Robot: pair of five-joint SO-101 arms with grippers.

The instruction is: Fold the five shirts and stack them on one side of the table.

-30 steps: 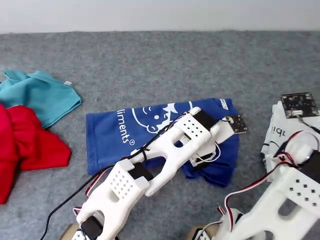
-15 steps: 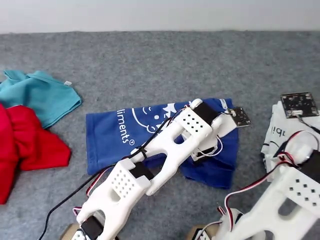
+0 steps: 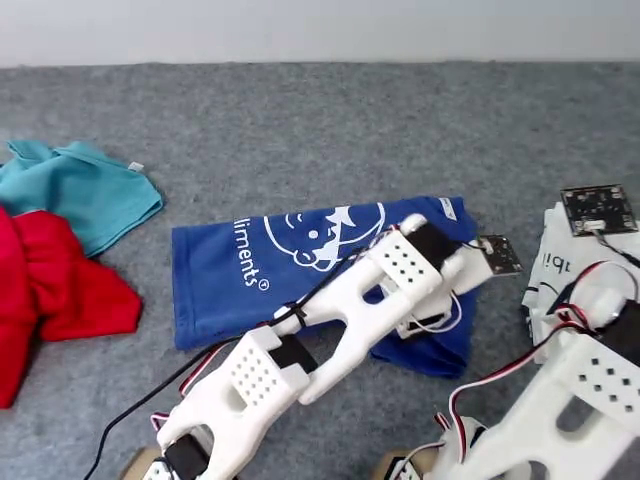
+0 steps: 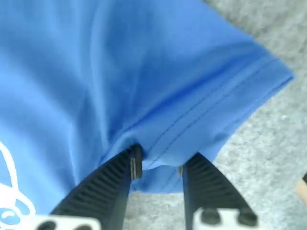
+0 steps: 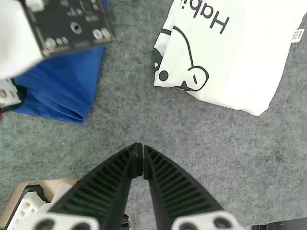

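Observation:
A blue shirt point(image 3: 260, 265) with white print lies partly folded in the middle of the grey table. My left gripper point(image 4: 158, 167) is part open on its hem, the blue cloth point(image 4: 144, 81) bunched between the two fingers; in the high view the left arm point(image 3: 390, 280) lies across the shirt's right part. A folded white shirt point(image 5: 230, 48) with black print rests at the right point(image 3: 552, 262). Just in front of it my right gripper point(image 5: 143, 160) is shut on nothing, over bare carpet. A teal shirt point(image 3: 80, 190) and a red shirt point(image 3: 50, 290) lie crumpled at the left.
The grey carpet point(image 3: 330, 130) covers the table, with free room along the back. The left arm's wrist board point(image 5: 67, 24) hangs near the blue shirt's folded edge point(image 5: 57, 93). The right arm point(image 3: 585, 385) stands at the front right corner.
My left arm has shifted to the right with the blue cloth in its gripper, and the bunched lower right corner of the shirt now lies flatter. The right arm has kept still.

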